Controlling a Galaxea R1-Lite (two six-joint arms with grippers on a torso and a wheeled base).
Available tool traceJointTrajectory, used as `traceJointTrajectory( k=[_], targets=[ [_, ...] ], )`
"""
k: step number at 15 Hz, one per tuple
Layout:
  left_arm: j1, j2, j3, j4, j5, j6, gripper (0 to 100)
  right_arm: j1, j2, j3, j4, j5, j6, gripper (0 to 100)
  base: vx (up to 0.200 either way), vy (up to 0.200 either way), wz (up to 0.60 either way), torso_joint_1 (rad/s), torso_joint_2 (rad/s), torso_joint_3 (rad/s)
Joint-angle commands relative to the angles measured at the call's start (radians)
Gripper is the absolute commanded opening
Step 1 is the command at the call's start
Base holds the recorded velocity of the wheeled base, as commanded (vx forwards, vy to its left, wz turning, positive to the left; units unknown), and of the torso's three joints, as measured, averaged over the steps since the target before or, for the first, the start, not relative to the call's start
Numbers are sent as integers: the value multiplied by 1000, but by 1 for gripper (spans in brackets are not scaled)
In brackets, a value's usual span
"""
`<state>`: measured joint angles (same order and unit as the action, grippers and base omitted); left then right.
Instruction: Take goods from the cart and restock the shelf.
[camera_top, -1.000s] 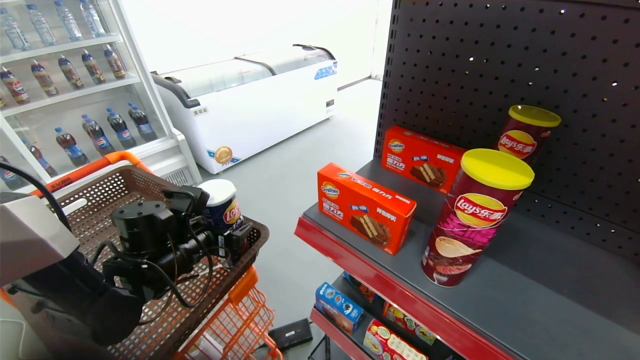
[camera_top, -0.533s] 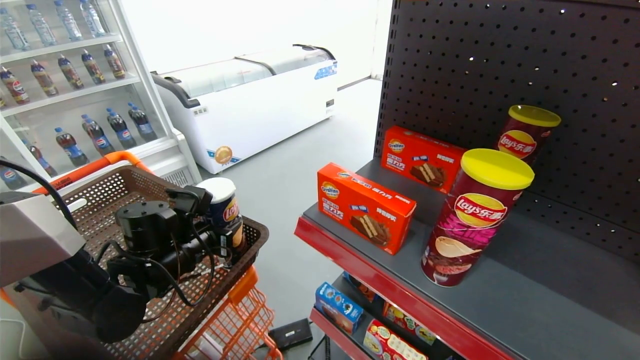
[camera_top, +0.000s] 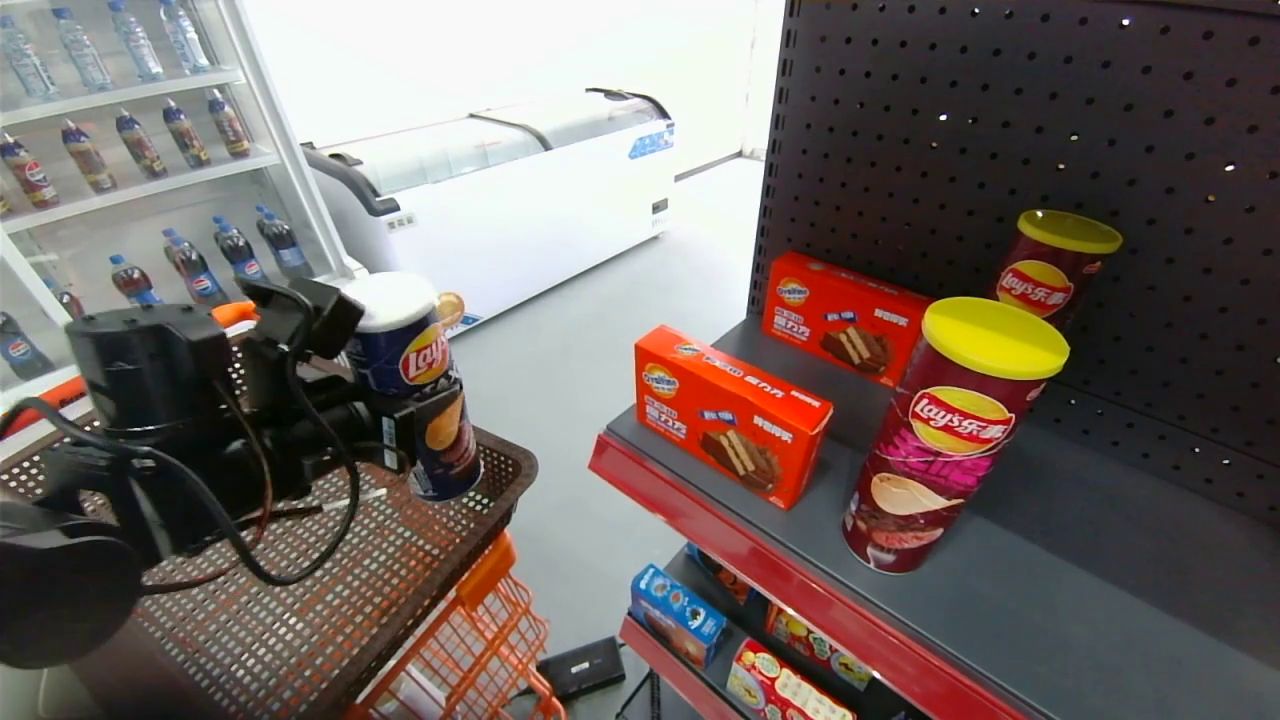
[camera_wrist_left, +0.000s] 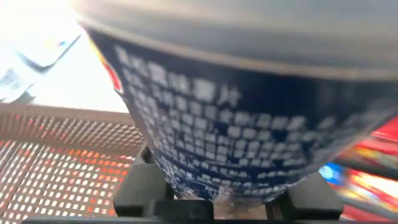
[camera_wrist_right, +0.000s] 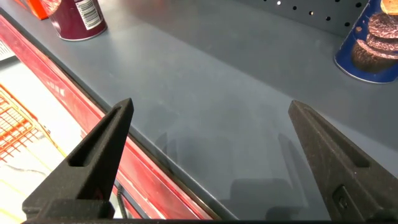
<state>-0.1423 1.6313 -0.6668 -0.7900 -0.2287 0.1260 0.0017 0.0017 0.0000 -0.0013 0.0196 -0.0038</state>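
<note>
On the robot's right, the shelf is seen as a grey deck with a red front edge, backed by a black pegboard. Across a strip of floor from the shelf, a white chest freezer and a glass-fronted drinks fridge are placed. Nearer the robot, to the left of the shelf and apart from it, the cart is parked, its brown perforated basket set on an orange frame.

Two orange biscuit boxes are stood on the shelf at its left end: the front box near the red edge, the rear box close to the pegboard. Just right of them, two maroon chip cans with yellow lids are set upright, the near can in front and the far can against the pegboard. A blue chip can is stood further along the shelf by the pegboard.

Another blue chip can, white-lidded and slightly tilted, is held in the air above the cart corner nearest the shelf, well short of the shelf itself. It is clamped about its middle by the left gripper.

The right gripper is held over a bare stretch of the shelf near the red edge, its two black fingers spread wide with nothing between them.
</note>
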Motion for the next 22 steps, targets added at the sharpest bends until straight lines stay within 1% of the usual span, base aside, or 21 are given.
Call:
traceJointTrajectory(
  k=[1,3,4,5,6,8,9,10,11,12,13,14,15,16,17,19,21,22],
  targets=[
    [-8,-269,-31,195,-116,-42,0,1,1,0,0,0,-1,100,0,0,0,0,0,0],
    [-31,-341,-17,210,-124,-94,0,0,1,0,0,0,-1,100,0,0,0,0,0,0],
    [-66,-378,-13,213,-124,-114,0,0,1,0,0,0,-1,100,0,0,0,0,0,0],
    [-128,-429,-7,232,-124,-138,0,1,1,0,0,0,-1,100,0,0,0,0,0,0],
    [-134,-455,-5,267,-124,-140,0,0,1,0,0,0,-1,100,0,0,0,0,0,0],
    [-140,-467,3,284,-124,-138,0,0,1,0,0,0,-1,100,0,0,0,0,0,0],
    [-174,-470,21,281,-142,-137,0,0,1,0,0,0,-1,100,0,0,0,0,0,0],
    [-223,-473,41,281,-158,-141,0,0,1,0,0,0,-1,100,0,0,0,0,0,0],
    [-244,-484,64,276,-164,-152,0,0,1,0,0,0,-1,100,0,0,0,0,0,0],
    [-253,-507,82,279,-195,-164,0,1,1,0,0,0,-1,100,0,0,0,0,0,0],
    [-258,-511,115,275,-235,-161,0,0,1,0,0,0,-1,100,0,0,0,0,0,0],
    [-260,-515,131,272,-244,-161,0,1,1,0,0,0,-1,100,0,0,0,0,0,0],
    [-266,-519,181,267,-267,-161,0,1,1,0,0,0,-1,100,0,0,0,0,0,0],
    [-278,-522,190,262,-302,-163,0,0,1,0,0,0,-1,100,0,0,0,0,0,0],
    [-286,-522,188,261,-324,-164,0,1,1,0,0,0,-1,100,0,0,0,0,0,0],
    [-307,-478,147,264,-393,-166,0,1,1,0,0,0,-1,100,0,0,0,0,0,0],
    [-319,-409,101,262,-405,-163,0,1,1,0,0,0,-1,100,0,0,0,0,0,0],
    [-319,-398,95,262,-405,-163,0,0,1,0,0,0,-1,100,0,0,0,0,0,0]
  ],
)
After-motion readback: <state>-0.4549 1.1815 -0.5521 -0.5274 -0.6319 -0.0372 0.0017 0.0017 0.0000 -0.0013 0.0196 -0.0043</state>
